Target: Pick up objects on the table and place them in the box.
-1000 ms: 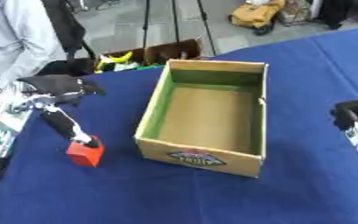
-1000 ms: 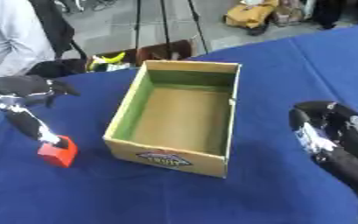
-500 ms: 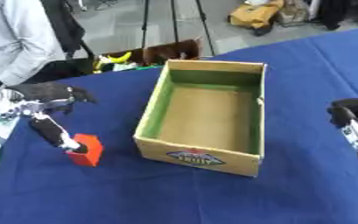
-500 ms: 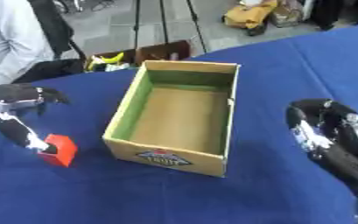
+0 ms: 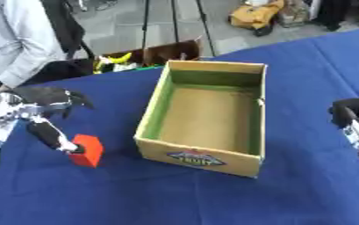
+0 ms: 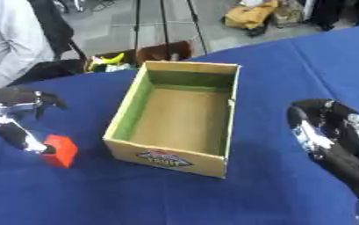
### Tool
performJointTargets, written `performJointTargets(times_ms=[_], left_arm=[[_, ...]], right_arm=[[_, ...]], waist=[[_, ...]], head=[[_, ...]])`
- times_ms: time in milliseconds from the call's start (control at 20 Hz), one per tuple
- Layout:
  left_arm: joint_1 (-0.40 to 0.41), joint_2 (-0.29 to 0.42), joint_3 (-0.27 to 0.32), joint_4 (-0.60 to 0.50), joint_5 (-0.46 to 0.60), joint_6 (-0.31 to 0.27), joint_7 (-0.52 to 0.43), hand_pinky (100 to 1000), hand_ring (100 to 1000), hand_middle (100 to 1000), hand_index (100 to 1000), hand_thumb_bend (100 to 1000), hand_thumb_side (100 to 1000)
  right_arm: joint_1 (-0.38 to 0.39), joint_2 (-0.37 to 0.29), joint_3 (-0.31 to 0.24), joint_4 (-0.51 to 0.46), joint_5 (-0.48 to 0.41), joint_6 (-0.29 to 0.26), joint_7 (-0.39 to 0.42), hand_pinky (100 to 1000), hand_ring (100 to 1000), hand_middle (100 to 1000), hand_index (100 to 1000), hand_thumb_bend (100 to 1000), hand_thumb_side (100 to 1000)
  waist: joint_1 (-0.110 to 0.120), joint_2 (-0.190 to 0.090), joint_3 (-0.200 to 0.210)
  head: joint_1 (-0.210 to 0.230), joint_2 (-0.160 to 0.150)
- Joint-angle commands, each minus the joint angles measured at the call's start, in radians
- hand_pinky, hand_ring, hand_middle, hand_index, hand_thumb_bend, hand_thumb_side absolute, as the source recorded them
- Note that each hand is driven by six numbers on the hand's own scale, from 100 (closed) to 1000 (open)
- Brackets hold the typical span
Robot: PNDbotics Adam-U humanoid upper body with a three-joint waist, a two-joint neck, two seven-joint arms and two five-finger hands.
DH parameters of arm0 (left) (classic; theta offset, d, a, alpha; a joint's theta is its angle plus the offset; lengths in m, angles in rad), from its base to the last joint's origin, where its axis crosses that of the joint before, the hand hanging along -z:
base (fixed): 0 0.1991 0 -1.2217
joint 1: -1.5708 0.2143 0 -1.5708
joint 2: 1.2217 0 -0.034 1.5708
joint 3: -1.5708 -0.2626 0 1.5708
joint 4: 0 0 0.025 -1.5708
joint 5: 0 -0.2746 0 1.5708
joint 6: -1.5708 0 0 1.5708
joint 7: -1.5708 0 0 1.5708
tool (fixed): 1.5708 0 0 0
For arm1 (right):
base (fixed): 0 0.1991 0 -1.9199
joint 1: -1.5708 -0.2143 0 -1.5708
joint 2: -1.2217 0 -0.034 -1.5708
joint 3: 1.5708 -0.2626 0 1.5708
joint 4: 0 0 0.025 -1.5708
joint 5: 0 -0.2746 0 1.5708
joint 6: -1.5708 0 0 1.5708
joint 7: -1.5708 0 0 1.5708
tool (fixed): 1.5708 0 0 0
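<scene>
One red block (image 5: 86, 150) sits on the blue table (image 5: 174, 193), just left of the cardboard box (image 5: 205, 116), which lies open and empty. Left hand (image 5: 44, 112): fingers spread, one lower finger touching the block's upper left edge. Right hand (image 6: 332, 136) at the right edge; finger state cannot be told.

Worktop (image 5: 174, 193): blue cloth cover, slightly askew.
Box (image 5: 205, 116): open cardboard, green inner walls, at centre, label on near wall.
Block (image 5: 86, 150): red-orange, at 9 o'clock of box, near, apart from it.
</scene>
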Motion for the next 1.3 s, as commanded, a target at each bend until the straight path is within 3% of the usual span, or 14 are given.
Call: performJointTargets(times_ms=[50,750,1100,1300], left_arm=[[-0.002,0.022,-0.018,0.02,0.004,-0.144,-0.132,328,593,890,939,720,455],[-0.003,0.006,-0.047,0.066,-0.013,-0.187,-0.132,350,601,895,932,703,471],[-0.036,0.035,0.036,-0.066,0.085,-0.154,-0.131,332,590,895,932,744,561],[-0.032,0.048,0.043,-0.109,0.128,-0.125,-0.132,333,590,896,933,739,558]], right_arm=[[-0.012,-0.005,-0.003,-0.016,-0.002,-0.002,-0.002,847,790,503,704,261,490],[-0.016,-0.008,-0.002,-0.018,-0.002,-0.001,-0.003,848,790,502,704,261,490],[-0.011,-0.007,-0.002,-0.019,-0.002,0.0,-0.003,849,790,503,704,260,491],[-0.011,-0.004,-0.002,-0.019,-0.002,0.001,-0.005,849,790,503,704,260,492]], waist=[[-0.008,-0.016,-0.001],[-0.004,-0.008,-0.001],[-0.005,-0.014,0.003],[-0.006,-0.017,0.002]], head=[[0.0,-0.001],[-0.003,-0.002],[-0.008,-0.01],[-0.006,-0.019]])
